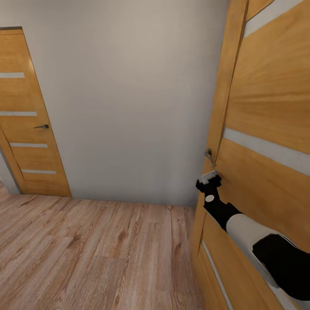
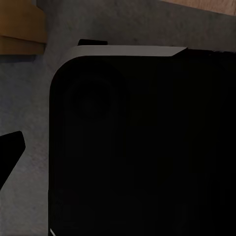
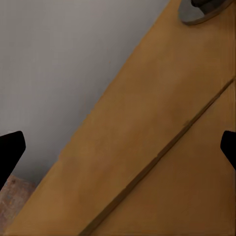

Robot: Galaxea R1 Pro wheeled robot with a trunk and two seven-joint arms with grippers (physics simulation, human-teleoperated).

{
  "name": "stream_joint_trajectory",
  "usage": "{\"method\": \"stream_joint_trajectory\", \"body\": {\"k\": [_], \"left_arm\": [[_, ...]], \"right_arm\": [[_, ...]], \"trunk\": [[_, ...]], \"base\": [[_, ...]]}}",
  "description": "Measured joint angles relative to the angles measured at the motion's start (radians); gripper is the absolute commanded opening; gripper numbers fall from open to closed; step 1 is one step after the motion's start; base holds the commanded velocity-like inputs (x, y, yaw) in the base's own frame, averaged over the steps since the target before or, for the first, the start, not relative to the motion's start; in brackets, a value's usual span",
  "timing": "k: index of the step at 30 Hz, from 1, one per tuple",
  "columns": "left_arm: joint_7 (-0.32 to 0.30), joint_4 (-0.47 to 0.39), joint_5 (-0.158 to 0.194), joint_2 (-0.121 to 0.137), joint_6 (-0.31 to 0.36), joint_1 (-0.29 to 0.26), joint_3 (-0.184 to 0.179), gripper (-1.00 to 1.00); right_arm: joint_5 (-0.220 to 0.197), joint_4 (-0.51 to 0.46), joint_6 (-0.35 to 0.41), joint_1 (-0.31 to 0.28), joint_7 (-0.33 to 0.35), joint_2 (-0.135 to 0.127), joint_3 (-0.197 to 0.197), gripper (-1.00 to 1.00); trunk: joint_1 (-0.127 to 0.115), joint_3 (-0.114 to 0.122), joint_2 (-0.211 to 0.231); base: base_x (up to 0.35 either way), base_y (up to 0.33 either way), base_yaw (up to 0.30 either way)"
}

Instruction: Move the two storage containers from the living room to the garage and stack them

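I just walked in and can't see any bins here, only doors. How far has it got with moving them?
Nothing looks finished: no container is visible. Nothing is in hand: the right gripper is up against the near wooden door, just below its handle, with its fingers spread wide, holding nothing. A second door stands shut across the wood plank floor. Carrying and stacking both containers in the garage appears to be still left.

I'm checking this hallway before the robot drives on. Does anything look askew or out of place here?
Nothing looks damaged or spilled. The near door on the right stands ajar, with the right claw up against it just below its handle. The far door looks shut.
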Motion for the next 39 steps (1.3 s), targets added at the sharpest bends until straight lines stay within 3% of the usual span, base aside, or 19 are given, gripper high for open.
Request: {"method": "stream_joint_trajectory", "body": {"k": [11,31,36,39], "left_arm": [[0.0,-0.001,0.0,0.0,0.0,0.0,0.0,1.0],[0.0,-0.001,0.0,0.0,0.0,0.0,0.001,1.0],[0.0,-0.001,0.0,0.0,0.0,0.0,0.001,1.0],[0.0,-0.001,0.0,0.0,0.0,0.0,0.001,1.0]], "right_arm": [[-0.007,0.002,-0.017,-0.002,0.02,-0.066,0.01,1.0],[-0.007,0.006,-0.051,-0.002,0.022,-0.126,0.011,1.0],[-0.008,0.007,-0.062,-0.002,0.023,-0.16,0.013,1.0],[-0.006,0.006,-0.064,-0.002,0.024,-0.162,0.016,1.0]], "trunk": [[0.0,0.0,0.0],[0.0,0.0,0.0],[0.0,0.0,0.0],[0.0,0.0,0.0]], "base": [[0.0,0.0,0.0],[0.0,0.0,0.0],[0.0,0.0,0.0],[0.0,0.0,0.0]]}}
